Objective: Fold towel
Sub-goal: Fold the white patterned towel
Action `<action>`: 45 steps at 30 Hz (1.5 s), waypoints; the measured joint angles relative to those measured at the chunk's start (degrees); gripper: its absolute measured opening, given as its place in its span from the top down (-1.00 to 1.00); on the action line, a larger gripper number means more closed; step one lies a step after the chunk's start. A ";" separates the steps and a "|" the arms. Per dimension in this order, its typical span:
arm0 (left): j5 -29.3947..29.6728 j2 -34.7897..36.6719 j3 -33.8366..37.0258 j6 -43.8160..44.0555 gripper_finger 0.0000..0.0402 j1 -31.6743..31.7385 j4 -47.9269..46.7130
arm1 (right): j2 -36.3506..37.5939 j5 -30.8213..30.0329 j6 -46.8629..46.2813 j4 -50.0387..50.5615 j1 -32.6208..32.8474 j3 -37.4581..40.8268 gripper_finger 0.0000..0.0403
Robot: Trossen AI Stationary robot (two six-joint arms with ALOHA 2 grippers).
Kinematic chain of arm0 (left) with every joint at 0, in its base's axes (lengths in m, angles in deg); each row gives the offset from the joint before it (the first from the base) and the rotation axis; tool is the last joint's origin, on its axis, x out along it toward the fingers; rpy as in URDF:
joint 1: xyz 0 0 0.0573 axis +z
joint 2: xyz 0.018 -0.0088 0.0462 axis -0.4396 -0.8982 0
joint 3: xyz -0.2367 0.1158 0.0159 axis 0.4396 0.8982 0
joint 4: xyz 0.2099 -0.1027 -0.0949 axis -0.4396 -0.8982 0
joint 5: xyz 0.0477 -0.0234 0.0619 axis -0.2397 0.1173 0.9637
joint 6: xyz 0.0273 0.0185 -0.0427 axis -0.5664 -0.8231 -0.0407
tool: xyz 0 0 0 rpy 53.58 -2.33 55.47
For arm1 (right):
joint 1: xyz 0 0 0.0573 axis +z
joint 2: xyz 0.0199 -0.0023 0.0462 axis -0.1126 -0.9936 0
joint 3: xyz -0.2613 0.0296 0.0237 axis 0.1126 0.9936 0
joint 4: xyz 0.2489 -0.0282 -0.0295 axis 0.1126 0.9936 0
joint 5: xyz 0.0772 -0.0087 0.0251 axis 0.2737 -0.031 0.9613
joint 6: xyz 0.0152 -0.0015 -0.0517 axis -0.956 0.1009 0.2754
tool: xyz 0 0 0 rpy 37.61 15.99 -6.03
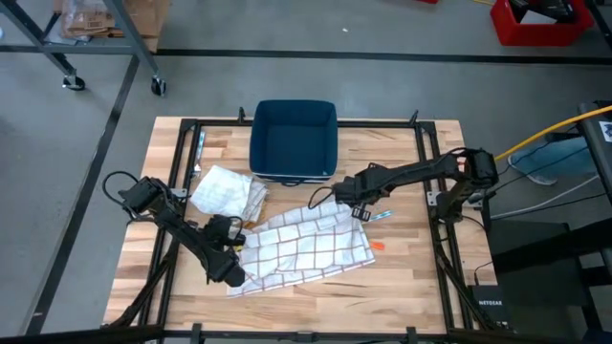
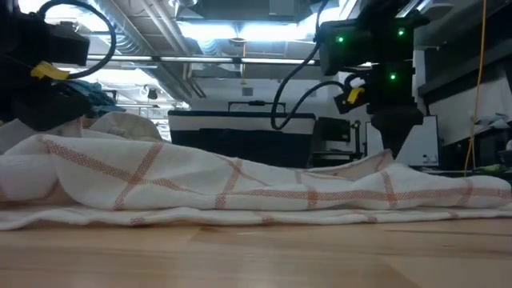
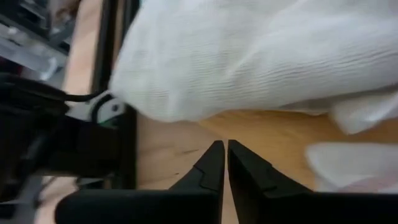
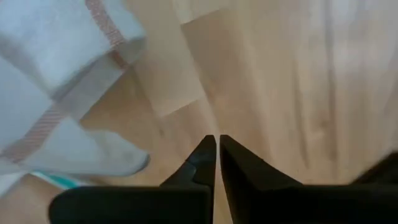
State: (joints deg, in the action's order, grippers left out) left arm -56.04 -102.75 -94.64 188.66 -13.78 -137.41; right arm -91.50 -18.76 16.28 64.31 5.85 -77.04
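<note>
- Towel (image 1: 308, 247): a white cloth with thin reddish check lines lay rumpled and spread out on the wooden table (image 1: 402, 277), toward the front middle; in the low view (image 2: 240, 188) it stretched almost across the whole picture as a low wrinkled heap.
- Left gripper (image 1: 232, 274): it was raised above the table off the towel's back-left side, its arm reaching in from the table's left edge. In the left wrist view (image 3: 224, 155) its two dark fingers stood pressed together with only a sliver between them, and no cloth showed between the tips; white fabric lay just beyond them over bare wood.
- Right gripper (image 1: 360, 212): it sat at the towel's back-right corner, its arm stretched across from the right side of the table. In the right wrist view (image 4: 217, 149) its fingers were likewise closed tip to tip over bare wood, with the checked towel edge off to one side and nothing caught between them.
- Second cloth (image 1: 226, 191): a crumpled plain white piece lay behind and left of the towel, near the left arm.
- Bin (image 1: 293, 141): a dark blue square container stood at the back middle of the table, well apart from the towel's main spread.
- Small orange thing (image 1: 379, 247): it lay on the wood just beside the towel's right edge; I could not tell what it was.
</note>
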 joint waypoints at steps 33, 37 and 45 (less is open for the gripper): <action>0.32 -0.20 9.53 0.89 0.97 1.40 7.46 | 0.00 11.04 -4.01 -30.45 8.50 -4.97 0.92; -0.23 -0.20 11.59 0.91 0.98 1.40 11.78 | 0.00 14.02 -4.03 -36.71 9.86 -5.05 0.92; -1.29 -0.20 12.35 1.57 0.98 1.40 15.98 | -4.50 17.01 -4.06 -47.05 12.41 -5.06 0.92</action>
State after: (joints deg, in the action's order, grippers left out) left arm -57.33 -102.95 -82.29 190.23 -12.38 -121.44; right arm -96.00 -1.76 12.22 17.27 18.26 -82.09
